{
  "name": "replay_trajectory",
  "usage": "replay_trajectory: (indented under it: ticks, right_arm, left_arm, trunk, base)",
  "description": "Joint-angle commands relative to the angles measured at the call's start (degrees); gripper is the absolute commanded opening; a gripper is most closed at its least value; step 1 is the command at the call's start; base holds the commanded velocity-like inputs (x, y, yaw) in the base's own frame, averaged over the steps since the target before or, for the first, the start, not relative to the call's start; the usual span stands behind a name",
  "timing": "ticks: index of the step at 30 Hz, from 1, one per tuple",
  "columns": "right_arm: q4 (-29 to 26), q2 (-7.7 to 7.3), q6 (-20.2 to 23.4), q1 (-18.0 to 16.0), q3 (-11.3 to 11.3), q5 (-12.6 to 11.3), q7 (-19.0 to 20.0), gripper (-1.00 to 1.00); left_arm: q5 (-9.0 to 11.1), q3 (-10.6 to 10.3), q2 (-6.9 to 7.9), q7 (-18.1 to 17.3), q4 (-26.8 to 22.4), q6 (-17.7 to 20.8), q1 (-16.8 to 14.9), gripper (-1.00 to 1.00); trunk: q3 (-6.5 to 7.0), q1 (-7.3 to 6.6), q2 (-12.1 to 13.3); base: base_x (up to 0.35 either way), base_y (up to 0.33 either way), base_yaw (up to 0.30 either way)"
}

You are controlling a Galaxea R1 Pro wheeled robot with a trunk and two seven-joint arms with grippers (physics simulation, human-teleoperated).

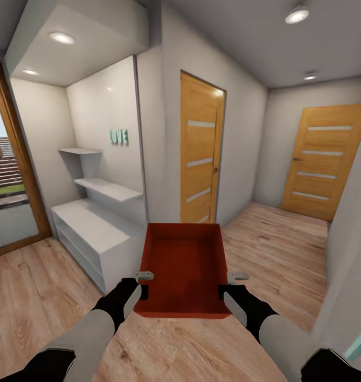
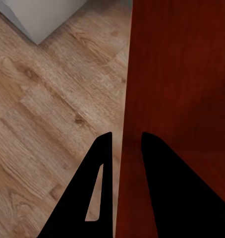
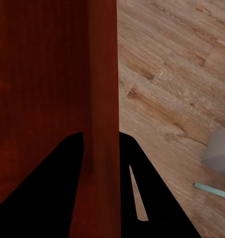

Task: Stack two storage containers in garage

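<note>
A red bin (image 1: 183, 268) is held up in the air over a wood floor (image 1: 37, 297), in a hall with two wood doors (image 1: 200, 148). Its left wall is pinched by the left claw (image 1: 141, 291), with one finger (image 2: 95, 193) on each side. Its right wall is pinched the same way by the right claw (image 1: 226, 295). White shelves (image 1: 103, 188) are seen to the left of the bin.

head: high, facing down the hallway | wrists: close, downward along each claw | shared: storage container (image 1: 184, 268), wood floor (image 1: 265, 233)
</note>
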Motion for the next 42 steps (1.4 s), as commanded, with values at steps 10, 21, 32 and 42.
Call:
replay_trajectory:
  ticks: [10, 21, 32, 42]
  right_arm:
    - [-0.21, -0.05, 0.39, -0.15, -0.88, 1.44, -0.56, -1.00]
    - [-0.21, -0.06, 0.39, -0.15, -0.88, 1.44, -0.56, -1.00]
    - [-0.21, -0.08, 0.39, -0.15, -0.88, 1.44, -0.56, -1.00]
    - [-0.21, -0.10, 0.39, -0.15, -0.88, 1.44, -0.56, -1.00]
  left_arm:
    - [-1.49, -0.37, 0.04, 1.54, 0.11, 0.67, 0.02, -1.00]
    - [-1.49, -0.37, 0.04, 1.53, 0.13, 0.67, 0.02, -1.00]
    - [-1.49, -0.38, 0.04, 1.54, 0.10, 0.67, 0.02, -1.00]
    - [-1.49, -0.37, 0.04, 1.52, 0.14, 0.67, 0.02, -1.00]
  trunk:
    - [-0.10, 0.05, -0.09]
    - [-0.66, 0.05, -0.09]
    - [-1.29, 0.05, -0.09]
    - [-1.31, 0.05, -0.09]
  base:
    - [0.322, 0.000, 0.000]
    - [0.322, 0.000, -0.124]
    - [0.322, 0.000, -0.153]
    - [0.322, 0.000, -0.089]
